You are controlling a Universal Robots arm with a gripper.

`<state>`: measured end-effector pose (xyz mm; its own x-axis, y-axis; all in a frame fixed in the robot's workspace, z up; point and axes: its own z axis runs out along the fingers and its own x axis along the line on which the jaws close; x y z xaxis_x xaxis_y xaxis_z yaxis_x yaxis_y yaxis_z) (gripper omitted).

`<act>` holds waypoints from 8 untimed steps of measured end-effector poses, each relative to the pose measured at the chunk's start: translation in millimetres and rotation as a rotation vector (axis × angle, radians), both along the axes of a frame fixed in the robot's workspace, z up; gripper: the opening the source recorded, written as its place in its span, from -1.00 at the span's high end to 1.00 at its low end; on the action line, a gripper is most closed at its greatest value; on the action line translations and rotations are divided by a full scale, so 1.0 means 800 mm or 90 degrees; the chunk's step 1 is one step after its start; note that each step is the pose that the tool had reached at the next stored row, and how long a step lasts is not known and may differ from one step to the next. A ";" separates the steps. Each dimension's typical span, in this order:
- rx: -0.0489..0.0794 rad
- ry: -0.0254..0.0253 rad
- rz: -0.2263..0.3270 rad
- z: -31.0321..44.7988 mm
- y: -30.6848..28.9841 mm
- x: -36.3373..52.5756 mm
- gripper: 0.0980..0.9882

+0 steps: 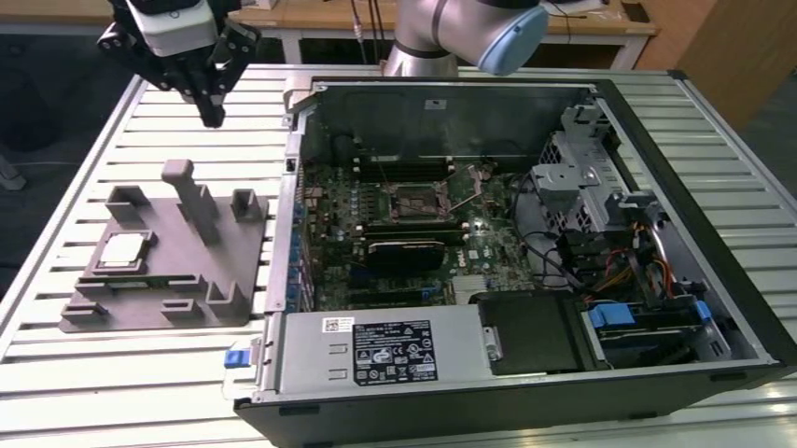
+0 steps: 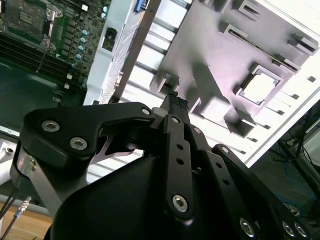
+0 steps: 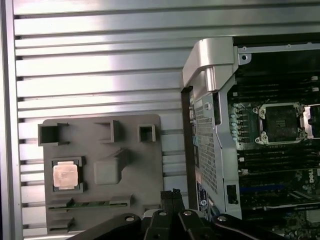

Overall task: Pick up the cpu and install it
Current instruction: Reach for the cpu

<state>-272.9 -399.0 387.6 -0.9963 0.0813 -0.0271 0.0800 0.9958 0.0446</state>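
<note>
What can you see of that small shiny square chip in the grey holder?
The cpu is a small flat square with a shiny silver, metal-looking top and pale rim. It lies flat, top up, in a square recess of the grey holder, outside the computer case. Only the holder touches it; the gripper hangs well apart.

I see the cpu (image 1: 122, 250): small square chip, silver top, pale rim; lying flat, top up; seated in a square recess of the grey holder (image 1: 187, 285), near one edge.
</note>
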 end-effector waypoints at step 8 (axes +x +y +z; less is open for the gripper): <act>0.000 0.0000 0.000 -0.0054 0.0000 -0.019 0.98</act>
